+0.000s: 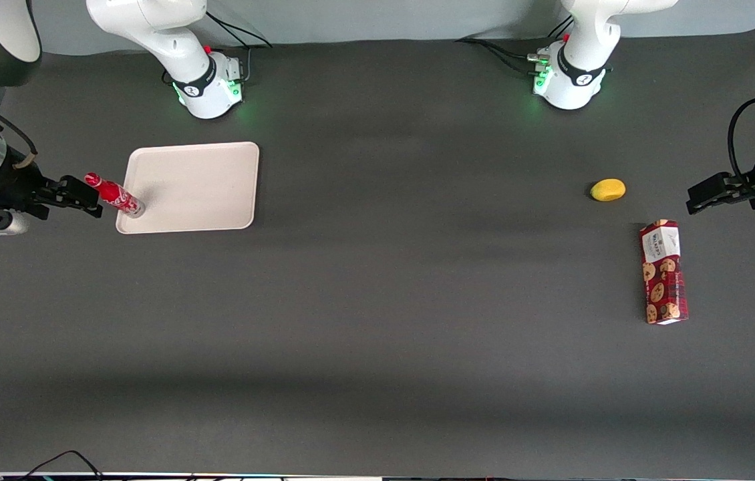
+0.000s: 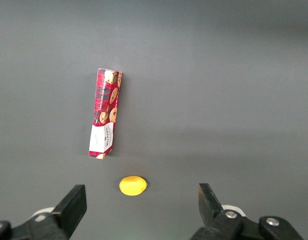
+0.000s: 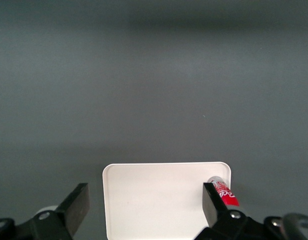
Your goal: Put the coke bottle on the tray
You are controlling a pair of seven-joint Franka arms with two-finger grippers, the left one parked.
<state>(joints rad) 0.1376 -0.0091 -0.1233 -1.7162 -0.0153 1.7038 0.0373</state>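
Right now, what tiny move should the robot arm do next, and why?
Probably draw the gripper straight back, away from the coke bottle. The bottle already stands on the tray, just inside its rim at the working arm's end, and the gripper is open high above it. In the right wrist view one finger sits right next to the bottle, but the gripper is too high for a sideways swing to knock it over.
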